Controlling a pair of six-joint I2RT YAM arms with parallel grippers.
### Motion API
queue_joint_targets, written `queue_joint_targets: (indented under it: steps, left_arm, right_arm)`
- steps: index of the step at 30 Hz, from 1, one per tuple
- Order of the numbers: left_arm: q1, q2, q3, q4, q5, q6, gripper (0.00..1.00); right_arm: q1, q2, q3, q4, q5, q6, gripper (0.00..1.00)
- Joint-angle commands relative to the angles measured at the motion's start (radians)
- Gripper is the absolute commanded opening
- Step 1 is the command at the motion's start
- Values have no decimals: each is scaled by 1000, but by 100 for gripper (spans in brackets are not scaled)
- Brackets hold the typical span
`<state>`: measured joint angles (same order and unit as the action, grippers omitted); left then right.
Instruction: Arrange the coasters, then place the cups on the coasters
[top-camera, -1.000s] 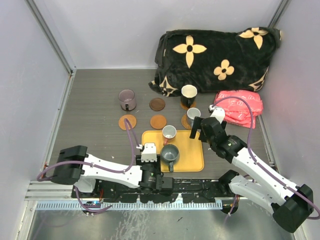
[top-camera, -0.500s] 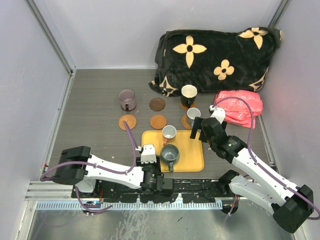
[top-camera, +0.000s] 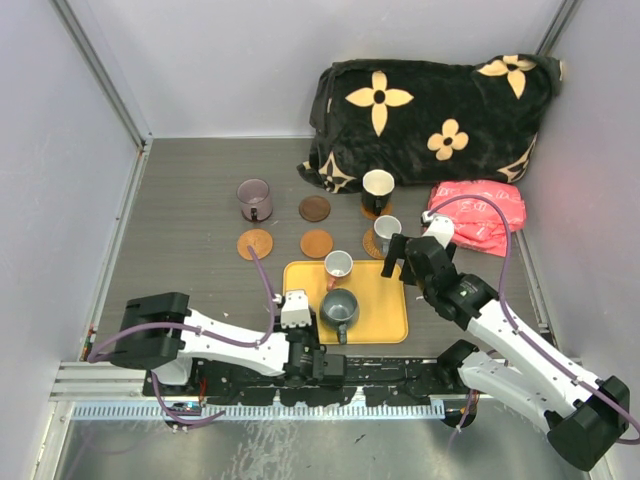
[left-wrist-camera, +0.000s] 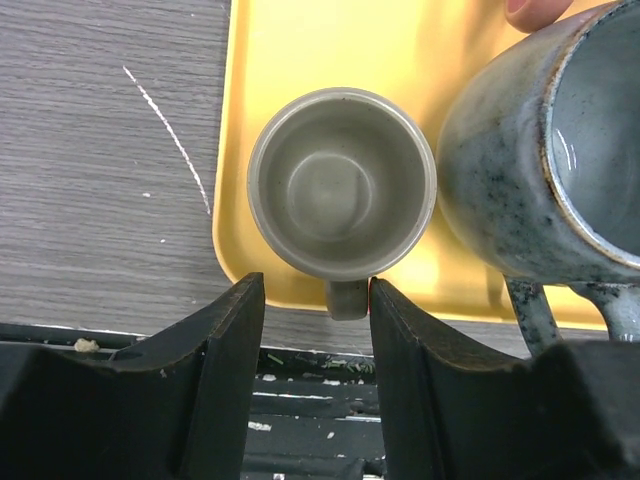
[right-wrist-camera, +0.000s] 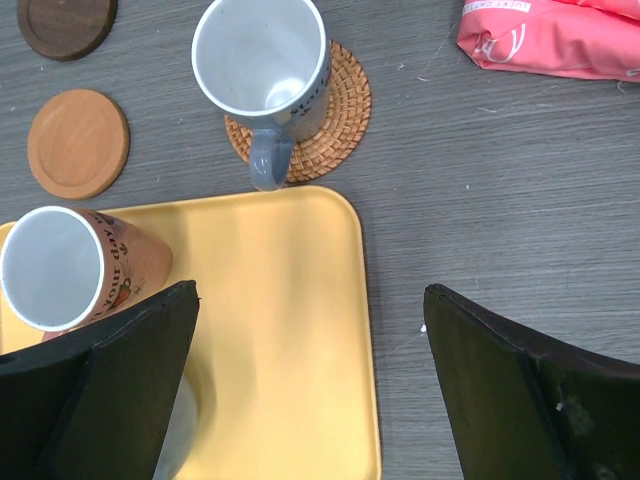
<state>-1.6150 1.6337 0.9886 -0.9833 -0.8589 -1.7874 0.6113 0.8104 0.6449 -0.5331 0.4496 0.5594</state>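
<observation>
The left hand (left-wrist-camera: 316, 288) stands part open, its fingers (left-wrist-camera: 225, 360) on either side of the handle of the olive cup (left-wrist-camera: 340, 185) without pinching it. The cup sits just ahead of the hand, at the near rim of the yellow tray (left-wrist-camera: 270, 60), with a speckled grey cup (left-wrist-camera: 500, 170) close on its right. Gripping that stub handle alone could let the cup swing or tip, knocking its neighbour or catching the tray's lip. The right hand (right-wrist-camera: 310, 292) gapes wide and empty above the tray's corner.
</observation>
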Motion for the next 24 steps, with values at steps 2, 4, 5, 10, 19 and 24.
queue_joint_targets:
  steps: [2, 4, 5, 10, 19, 24]
  left_arm:
    - [24, 11, -13, 48, -22, 25, 48]
    - [30, 9, -22, 62, -23, 31, 48]
    - [32, 9, -27, 69, -23, 36, 47]
    - [42, 20, -31, 87, -23, 50, 45]
    - [41, 54, 8, 50, -31, 51, 33]
    - [42, 58, 20, 35, -33, 52, 25]
  right_arm:
    - [-4, -27, 3, 6, 30, 9, 100]
    - [-4, -30, 1, 5, 29, 10, 100]
    - [-5, -32, 0, 4, 29, 9, 100]
    - [-4, -37, -1, 2, 27, 10, 100]
    - [-4, -43, -3, -3, 24, 10, 100]
    - [-5, -47, -5, -2, 23, 13, 100]
